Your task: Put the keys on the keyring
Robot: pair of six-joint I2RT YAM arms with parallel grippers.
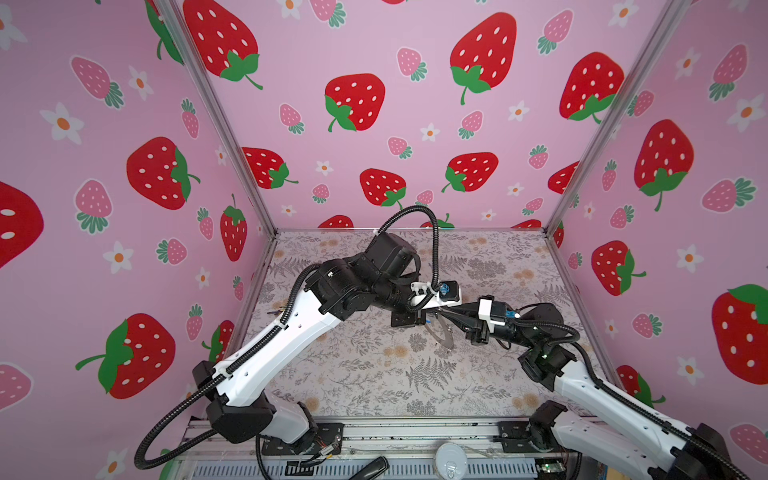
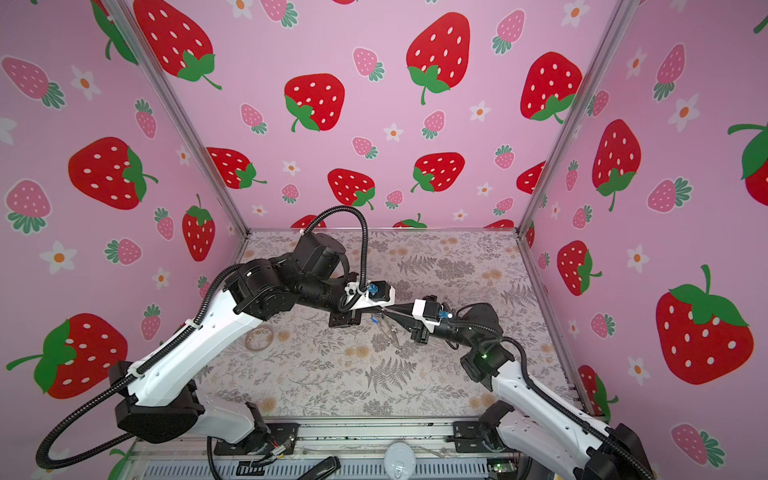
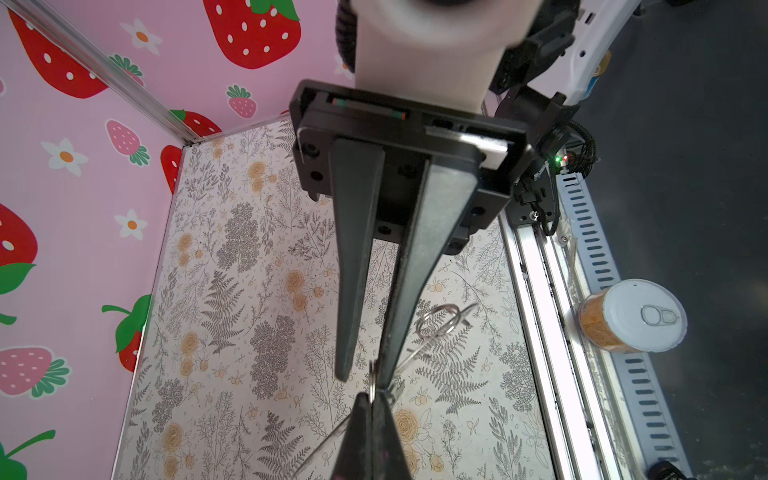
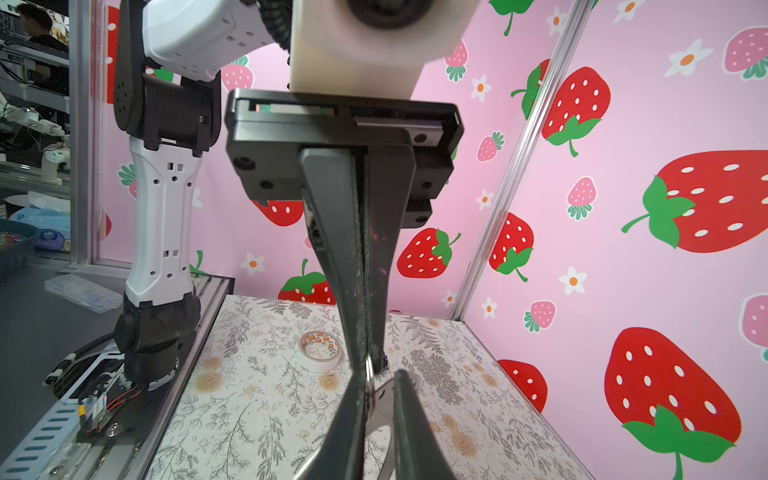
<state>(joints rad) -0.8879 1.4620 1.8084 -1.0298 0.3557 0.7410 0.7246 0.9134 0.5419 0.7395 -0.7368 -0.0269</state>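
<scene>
Walls (image 1: 374, 50): pink, printed with red and pink strawberries, green leaves, white flowers. Table (image 1: 374, 382): off-white, grey ferns, pale orange blooms. Keyring (image 1: 444, 336): grey metal. Key (image 2: 374, 320): blue head. Tape roll (image 4: 320, 353): white, orange print.

Quick rundown of where we've got everything. The left arm (image 1: 291, 332) and right arm (image 1: 602, 395) reach in from the front corners and meet over the middle of the desk (image 1: 374, 382), left fingers (image 3: 353, 270) and right fingers (image 4: 338, 249) tip to tip. The keyring (image 1: 440, 336) hangs tilted between them, up off the desk, its top edge pinched by the left fingers only. The key (image 2: 373, 319) sits just left of it; we can't tell if they touch. Further left a tape roll (image 2: 259, 338) lies flat on the desk beside the left arm. A can (image 1: 451, 458) stands just outside the front rail (image 1: 395, 432), between the arm bases.
</scene>
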